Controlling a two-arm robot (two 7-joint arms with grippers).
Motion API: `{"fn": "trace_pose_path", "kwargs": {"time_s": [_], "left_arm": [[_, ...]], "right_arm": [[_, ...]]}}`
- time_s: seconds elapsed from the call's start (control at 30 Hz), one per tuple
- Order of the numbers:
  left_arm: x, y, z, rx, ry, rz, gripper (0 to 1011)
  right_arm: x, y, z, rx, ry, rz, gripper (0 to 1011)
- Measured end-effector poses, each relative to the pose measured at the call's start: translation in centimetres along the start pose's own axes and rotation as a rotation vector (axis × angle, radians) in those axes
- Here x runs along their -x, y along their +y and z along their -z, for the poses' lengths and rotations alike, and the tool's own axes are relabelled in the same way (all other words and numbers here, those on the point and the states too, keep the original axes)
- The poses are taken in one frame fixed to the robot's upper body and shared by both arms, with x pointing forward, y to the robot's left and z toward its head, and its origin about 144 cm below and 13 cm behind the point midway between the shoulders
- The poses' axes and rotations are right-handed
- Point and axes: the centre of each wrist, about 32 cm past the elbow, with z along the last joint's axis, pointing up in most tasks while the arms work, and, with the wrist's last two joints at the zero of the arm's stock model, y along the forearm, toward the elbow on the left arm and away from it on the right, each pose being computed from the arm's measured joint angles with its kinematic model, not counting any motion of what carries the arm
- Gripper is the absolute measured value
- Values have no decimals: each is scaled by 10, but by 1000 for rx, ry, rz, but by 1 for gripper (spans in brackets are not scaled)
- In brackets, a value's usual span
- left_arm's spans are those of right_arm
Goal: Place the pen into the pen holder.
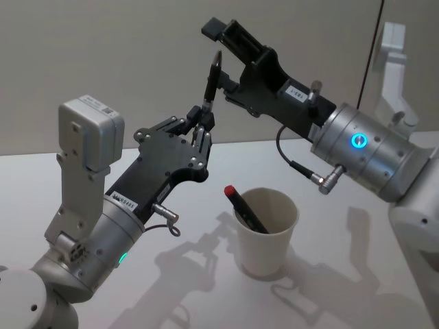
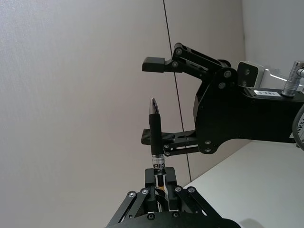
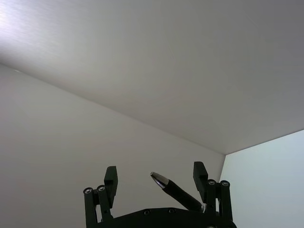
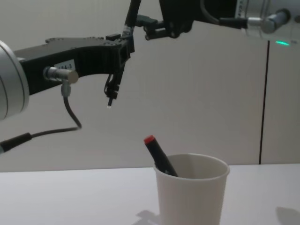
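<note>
1. Pen [image 1: 211, 82] first: it is black with a silver tip, it stands nearly upright in the air, and it is pinched at its lower part by my left gripper [image 1: 204, 120].
2. My left gripper's fingers are pressed together on the barrel, as the left wrist view shows, with the pen [image 2: 155, 133] rising out of the gripper [image 2: 160, 183].
3. In the chest view the pen's lower end [image 4: 112, 89] hangs below that grip, high over the table [image 4: 70, 197].
4. My right gripper [image 1: 221, 60] reaches in from the right with its fingers spread wide, one on each side of the pen's upper part.
5. From my right wrist, the pen [image 3: 175, 187] slants between the parted fingers of the right gripper [image 3: 155, 175]; I cannot tell whether either one touches it.
6. The pen holder [image 1: 264, 250] stands upright on the table, below and to the right of both grippers and well apart from them.
7. A second pen [image 4: 157, 152] with a red end leans inside the cup against its left rim.
</note>
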Motion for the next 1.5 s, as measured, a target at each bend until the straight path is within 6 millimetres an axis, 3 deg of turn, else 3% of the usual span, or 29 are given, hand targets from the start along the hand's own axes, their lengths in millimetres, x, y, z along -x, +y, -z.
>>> {"fn": "trace_pose_path", "kwargs": {"time_s": [0.5, 1.5], "left_arm": [[0, 0, 0, 0, 0, 0, 135], [0, 0, 0, 0, 0, 0, 135]], "right_arm": [[3, -7, -8, -2, -139, 52, 1002], [11, -4, -2, 8, -561, -126, 1002]]}}
